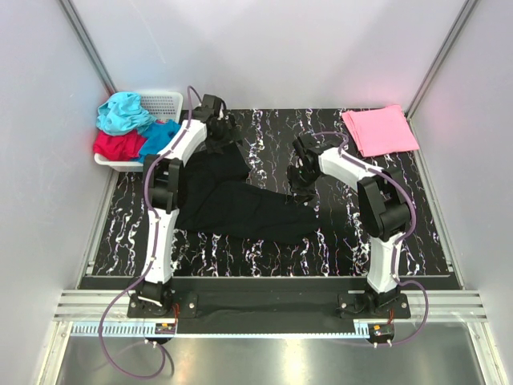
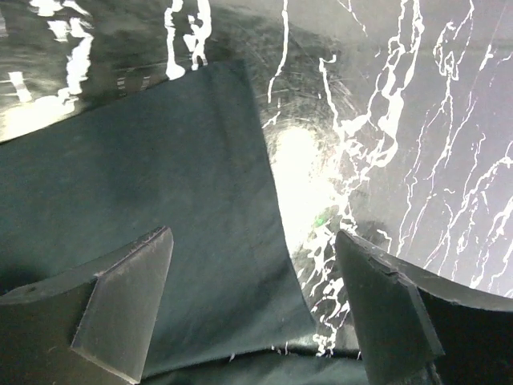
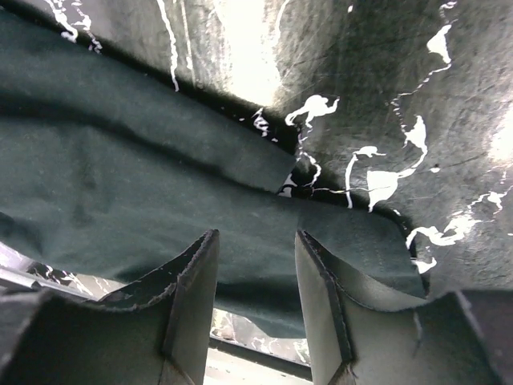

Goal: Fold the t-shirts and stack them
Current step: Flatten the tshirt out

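Across the middle of the worktop (image 1: 272, 136), the black t-shirt (image 1: 232, 204) lies spread out, with both of your tools at its edges.

Your left tool (image 2: 252, 241) sits at the shirt's 11 o'clock, fingers spread wide over the cloth edge and bare marble, holding nothing. Your right tool (image 3: 256, 237) is at the shirt's 2 o'clock, over a hem, its fingers apart with a narrower gap; you cannot tell whether any cloth sits between them. The pink t-shirt (image 1: 379, 130) lies folded flat at the worktop's 1 o'clock corner, well apart. At 10 o'clock the white basket (image 1: 164, 103) holds the teal t-shirt (image 1: 122, 112), the red t-shirt (image 1: 116, 146) and the blue t-shirt (image 1: 160, 136), heaped together.
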`<action>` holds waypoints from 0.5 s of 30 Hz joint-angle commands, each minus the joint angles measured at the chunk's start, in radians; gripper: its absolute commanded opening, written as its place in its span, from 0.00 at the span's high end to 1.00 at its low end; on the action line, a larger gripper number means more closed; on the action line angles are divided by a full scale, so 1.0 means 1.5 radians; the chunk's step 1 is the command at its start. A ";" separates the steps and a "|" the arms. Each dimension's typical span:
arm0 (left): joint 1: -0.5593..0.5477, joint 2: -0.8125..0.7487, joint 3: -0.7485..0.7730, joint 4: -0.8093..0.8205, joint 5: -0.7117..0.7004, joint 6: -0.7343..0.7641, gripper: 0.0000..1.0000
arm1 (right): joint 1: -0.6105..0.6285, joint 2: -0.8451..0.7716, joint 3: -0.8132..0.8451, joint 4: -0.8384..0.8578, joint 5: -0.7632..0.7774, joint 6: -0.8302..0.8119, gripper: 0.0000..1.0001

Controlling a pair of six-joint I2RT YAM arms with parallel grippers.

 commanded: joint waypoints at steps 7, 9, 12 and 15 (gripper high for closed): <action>0.004 0.014 -0.024 0.097 -0.029 -0.050 0.13 | 0.006 -0.115 -0.010 -0.024 -0.062 0.011 0.50; 0.004 0.012 -0.029 0.081 -0.089 -0.076 0.14 | 0.006 -0.140 -0.018 -0.025 -0.071 0.013 0.50; 0.003 0.017 -0.026 0.061 -0.142 -0.095 0.14 | 0.007 -0.168 -0.022 -0.029 -0.079 0.014 0.49; -0.001 0.027 -0.020 0.037 -0.181 -0.105 0.15 | 0.007 -0.176 -0.021 -0.032 -0.074 0.016 0.49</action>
